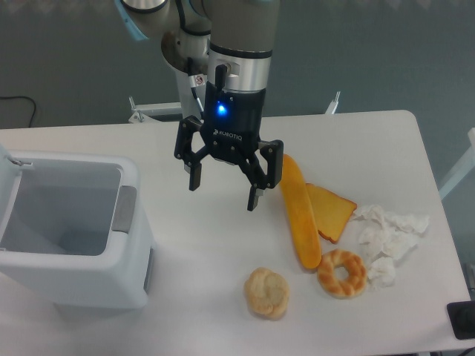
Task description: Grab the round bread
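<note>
The round bread point(267, 293) is a small pale-tan bun with a lumpy top, lying on the white table point(200, 252) near the front edge. My gripper point(223, 194) hangs open and empty above the table, well behind and a little left of the bun. Its two black fingers point(254, 194) point down with a wide gap between them. Nothing is held.
A long orange baguette point(300, 211) lies right of the gripper, with a toast slice point(332, 211) beside it. A golden ring bread point(342, 273) sits right of the bun. Crumpled white paper point(386, 237) lies at the right. A white open bin point(67, 230) stands at the left.
</note>
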You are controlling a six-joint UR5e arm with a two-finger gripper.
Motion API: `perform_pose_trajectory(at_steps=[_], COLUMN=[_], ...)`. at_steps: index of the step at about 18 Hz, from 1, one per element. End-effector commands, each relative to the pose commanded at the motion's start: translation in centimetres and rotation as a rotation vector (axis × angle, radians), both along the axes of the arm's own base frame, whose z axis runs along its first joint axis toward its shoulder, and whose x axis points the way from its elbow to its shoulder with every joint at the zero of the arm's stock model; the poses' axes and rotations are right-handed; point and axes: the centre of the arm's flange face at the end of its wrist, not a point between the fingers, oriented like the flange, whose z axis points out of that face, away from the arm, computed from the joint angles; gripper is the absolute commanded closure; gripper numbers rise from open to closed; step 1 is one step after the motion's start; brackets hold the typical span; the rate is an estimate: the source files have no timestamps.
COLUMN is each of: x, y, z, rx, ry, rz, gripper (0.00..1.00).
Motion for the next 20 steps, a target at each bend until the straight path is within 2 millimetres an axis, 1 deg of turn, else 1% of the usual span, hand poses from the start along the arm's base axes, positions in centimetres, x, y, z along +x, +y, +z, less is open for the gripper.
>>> perform_pose_trajectory(at_steps=[3,6,9,13,18,19,20], x=[0.1,0.0,-0.3,0.0,-0.3,-0.6,-1.0], y=[0.1,0.1,0.6,0.4,1.1,1.4,1.7], z=[0.2,-0.1,-1.3,-3.0,-4.0,-4.5,-5.6], rx=[0.003,0.001,-0.003,-0.015,-0.029,-0.04,-0.053], ry=[0.003,0.0,-0.016,-0.025,-0.022,-0.012,-0.011], rz=[0.0,0.0,0.002,-0.004,-0.031,-0.054,-0.076], gripper=[0.0,0.0,0.0,0.0,0.0,0.0,0.0])
